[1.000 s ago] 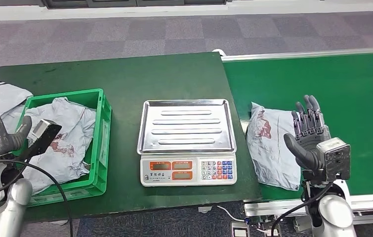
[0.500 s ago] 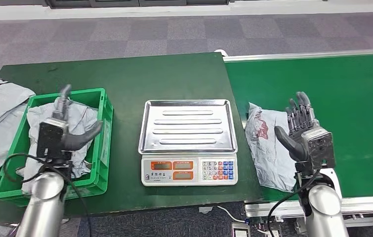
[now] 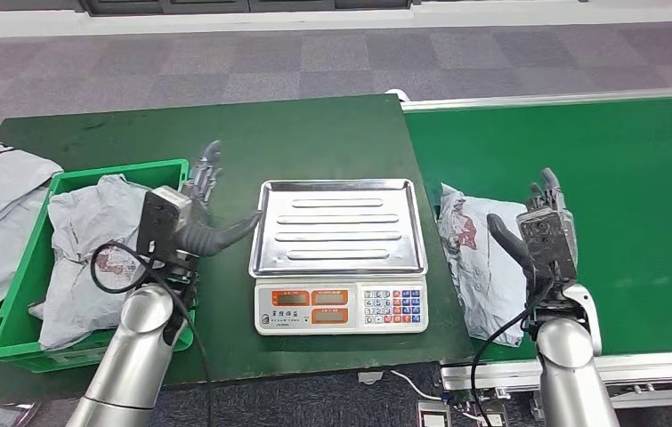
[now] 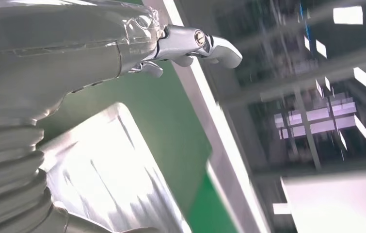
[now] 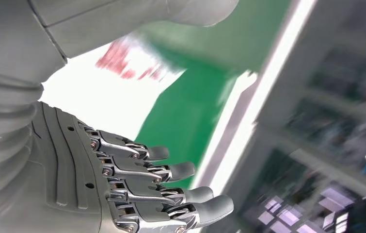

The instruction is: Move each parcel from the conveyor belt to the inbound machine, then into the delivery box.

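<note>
Swung toward the scale, left hand spread, holding nothing.

a parcel-sorting station in a warehouse or logistics test room. a green conveyor belt with a metal edge rail runs beside a dark green table bearing an electronic weighing scale and a green plastic crate of grey mailer bags. purple-grey carpet tiles cover the floor.
</note>
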`<state>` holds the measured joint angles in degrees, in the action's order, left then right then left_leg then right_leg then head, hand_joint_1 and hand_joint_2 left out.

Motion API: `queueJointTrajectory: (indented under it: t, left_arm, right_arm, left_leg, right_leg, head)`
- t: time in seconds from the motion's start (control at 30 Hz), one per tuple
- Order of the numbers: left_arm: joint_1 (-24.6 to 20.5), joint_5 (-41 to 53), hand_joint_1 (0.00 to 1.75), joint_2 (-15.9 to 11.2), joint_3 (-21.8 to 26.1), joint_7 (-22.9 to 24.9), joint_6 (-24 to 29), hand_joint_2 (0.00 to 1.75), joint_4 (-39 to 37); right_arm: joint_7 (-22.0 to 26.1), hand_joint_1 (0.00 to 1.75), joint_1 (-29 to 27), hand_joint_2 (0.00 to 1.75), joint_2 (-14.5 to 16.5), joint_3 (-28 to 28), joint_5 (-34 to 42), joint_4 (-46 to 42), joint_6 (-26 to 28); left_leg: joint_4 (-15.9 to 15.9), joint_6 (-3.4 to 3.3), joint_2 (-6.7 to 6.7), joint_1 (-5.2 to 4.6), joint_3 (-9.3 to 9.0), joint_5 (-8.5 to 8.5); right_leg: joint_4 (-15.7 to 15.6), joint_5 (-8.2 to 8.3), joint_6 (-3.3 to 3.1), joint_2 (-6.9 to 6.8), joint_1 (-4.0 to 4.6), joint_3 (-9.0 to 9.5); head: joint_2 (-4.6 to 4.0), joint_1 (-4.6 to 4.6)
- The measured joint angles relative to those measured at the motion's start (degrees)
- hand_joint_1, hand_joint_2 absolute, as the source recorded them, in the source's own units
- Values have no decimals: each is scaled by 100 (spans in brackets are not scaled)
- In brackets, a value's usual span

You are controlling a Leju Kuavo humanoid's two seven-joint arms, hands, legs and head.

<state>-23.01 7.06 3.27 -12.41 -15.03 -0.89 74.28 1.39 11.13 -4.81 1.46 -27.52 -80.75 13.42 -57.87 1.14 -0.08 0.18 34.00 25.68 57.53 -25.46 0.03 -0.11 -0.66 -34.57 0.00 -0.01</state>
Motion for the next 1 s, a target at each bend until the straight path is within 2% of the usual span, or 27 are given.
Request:
queueJointTrajectory:
  t: [0.2, 0.37, 0.53, 0.7, 0.9, 1.0]
  left_arm:
    - [-469, -188, 0, 169, -406, 27, 221, 175, -588]
    - [-503, -316, 0, 164, -471, 4, 362, 175, -734]
    - [-444, -358, 0, 144, -471, -20, 482, 175, -736]
    - [-335, -402, 0, 98, -471, -22, 547, 175, -666]
    - [-290, -404, 0, 49, -471, -22, 555, 175, -633]
    - [-269, -410, 0, 33, -471, -33, 557, 175, -610]
  right_arm:
    - [-775, 0, 749, 175, -439, 64, -1138, 1567, 117]
    - [-1160, 0, 1179, 175, -691, 68, -1738, 2714, -58]
    - [-1268, 0, 1523, 175, -808, 66, -1867, 3481, -365]
    - [-1242, 0, 1969, 175, -878, -36, -1957, 4275, -993]
    - [-1222, 0, 2215, 175, -901, -118, -1970, 4718, -1148]
    - [-962, 0, 2342, 175, -911, -174, -1794, 4903, -1721]
  left_leg:
    - [-3, -13, 9, -4, 1, -8]
    - [-2, -14, 5, -4, 5, -9]
    - [0, -14, 5, -3, 8, -9]
    - [1, -15, 4, -2, 9, -11]
    - [0, -18, -4, -3, 13, -14]
    - [0, -18, -3, -3, 14, -14]
  right_leg:
    - [-1, 14, 13, 10, -7, -3]
    - [0, 15, 11, 8, -5, -4]
    - [1, 13, 10, 8, -1, -6]
    - [1, 13, 9, 5, -3, -7]
    - [1, 13, 10, -4, -4, -6]
    - [1, 13, 10, -2, -4, -7]
  head:
    - [0, 0]
    - [0, 1]
    - [0, 1]
    - [0, 1]
    - [0, 1]
    - [0, 1]
